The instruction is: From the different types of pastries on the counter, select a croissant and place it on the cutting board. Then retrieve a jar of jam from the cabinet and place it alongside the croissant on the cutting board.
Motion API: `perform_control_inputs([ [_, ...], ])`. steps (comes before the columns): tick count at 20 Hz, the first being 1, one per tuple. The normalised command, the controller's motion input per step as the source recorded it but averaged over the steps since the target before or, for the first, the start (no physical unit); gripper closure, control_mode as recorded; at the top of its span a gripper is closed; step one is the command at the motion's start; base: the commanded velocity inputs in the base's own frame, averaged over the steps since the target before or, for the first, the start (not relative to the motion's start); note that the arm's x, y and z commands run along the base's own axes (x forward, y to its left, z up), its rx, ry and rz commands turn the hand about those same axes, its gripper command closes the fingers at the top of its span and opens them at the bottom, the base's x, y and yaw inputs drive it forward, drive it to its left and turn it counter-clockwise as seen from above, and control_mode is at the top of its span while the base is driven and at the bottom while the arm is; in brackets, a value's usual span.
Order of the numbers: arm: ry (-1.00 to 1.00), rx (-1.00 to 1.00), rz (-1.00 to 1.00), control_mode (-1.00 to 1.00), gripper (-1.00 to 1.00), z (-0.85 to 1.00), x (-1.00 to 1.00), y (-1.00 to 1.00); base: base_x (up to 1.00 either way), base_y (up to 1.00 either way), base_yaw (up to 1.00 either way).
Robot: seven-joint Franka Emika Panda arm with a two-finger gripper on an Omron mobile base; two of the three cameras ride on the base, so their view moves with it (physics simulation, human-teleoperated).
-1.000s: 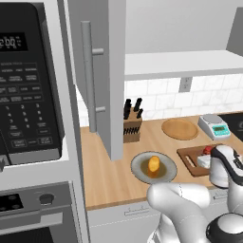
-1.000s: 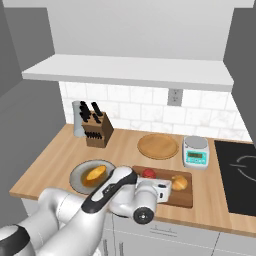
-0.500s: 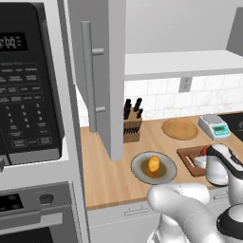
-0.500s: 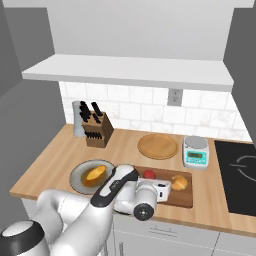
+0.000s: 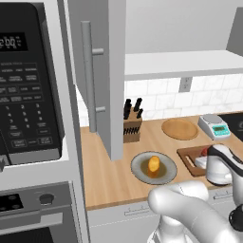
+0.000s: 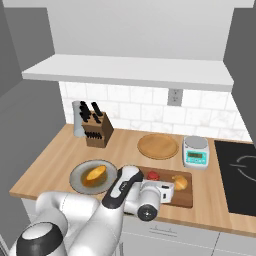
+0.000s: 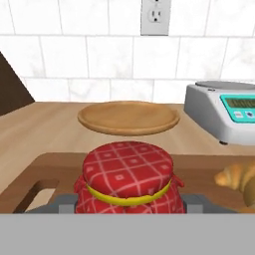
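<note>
Jam jar [image 7: 128,175] sits between my fingers [image 7: 63,202] over the cutting board [image 6: 185,198] beside the croissant [image 7: 238,180] (grip unclear); next, release and withdraw.

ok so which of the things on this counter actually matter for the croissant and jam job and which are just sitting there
Part of the job:
croissant
jar of jam
cutting board
cabinet
gripper

Just lying about:
orange-yellow pastry on its grey plate
knife block
round tan disc
kitchen scale
microwave
</note>
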Motion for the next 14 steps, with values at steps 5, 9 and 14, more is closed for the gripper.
perform_control_inputs([
  [5, 0.0, 0.0, 0.0, -1.0, -1.0, -0.04, 0.0, -0.05, 0.0, 0.0, 0.0],
  [9, -0.01, 0.0, 0.0, -1.0, -1.0, 0.0, 0.0, 0.0, 0.0, 0.0, 0.0],
  [14, -0.02, 0.0, 0.0, -1.0, -1.0, 0.11, -0.01, 0.0, 0.0, 0.0, 0.0],
])
